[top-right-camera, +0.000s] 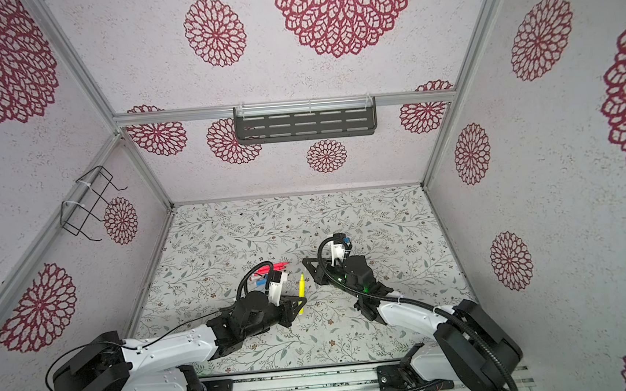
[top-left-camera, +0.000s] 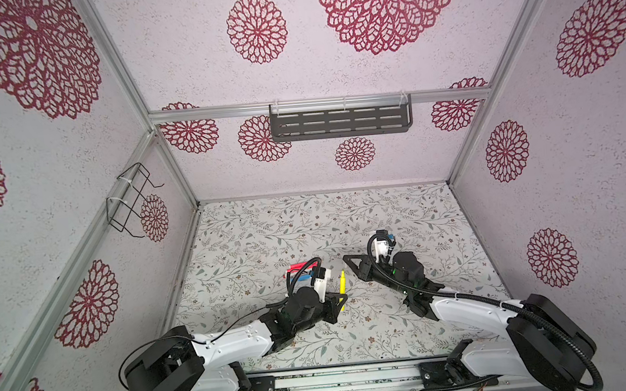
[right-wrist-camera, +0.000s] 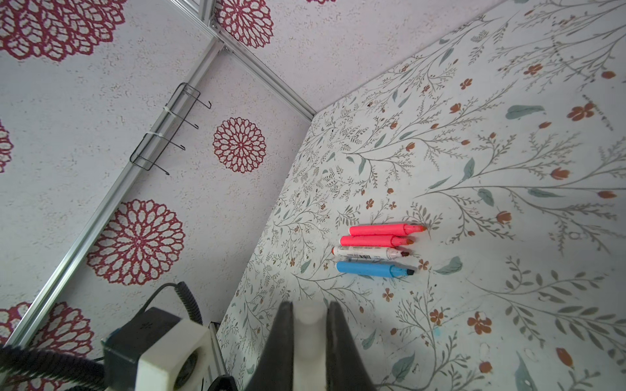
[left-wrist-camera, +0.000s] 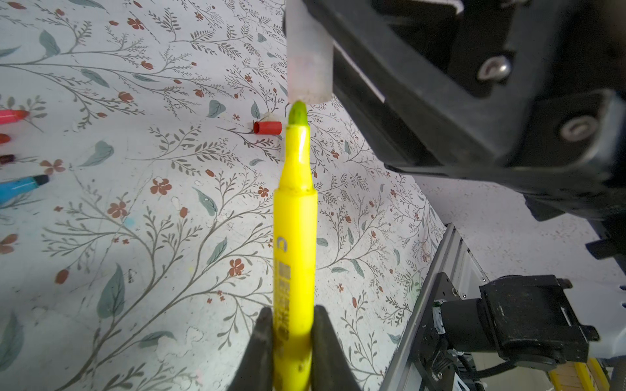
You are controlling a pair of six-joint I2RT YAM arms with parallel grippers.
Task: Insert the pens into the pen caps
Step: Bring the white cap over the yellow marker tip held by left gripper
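Your left fingers (left-wrist-camera: 263, 335) are clamped narrow on the yellow pen (left-wrist-camera: 294, 237). They grip its barrel near the back end, one finger pressed to each side. The pen sticks straight out ahead of them, uncapped, with its greenish tip leading.

Your right fingers (right-wrist-camera: 284, 333) are closed just as tightly on a clear cap (right-wrist-camera: 310, 325), which fills the slot between them in the right wrist view. In the left wrist view that cap hangs in the air with its open mouth facing the yellow pen. The tip sits right at that mouth, either touching the rim or just inside it; you cannot tell which from here. Pen and cap line up nearly end to end.

In both top views the yellow pen shows between the two arms, over the middle of the table (top-left-camera: 409, 322), held clear of the surface.

The other four pens lie on the table on your left arm's side. They are two pinkish-red pens (right-wrist-camera: 386, 229), a white pen (right-wrist-camera: 367, 252) and a blue pen (right-wrist-camera: 371, 269). They lie side by side in a tight row, all uncapped, tips pointing the same way. In the top views your left arm's cable and camera hide part of that row.

A red cap (left-wrist-camera: 267, 127) lies on its side on the table beyond the yellow pen's tip, well apart from the row.
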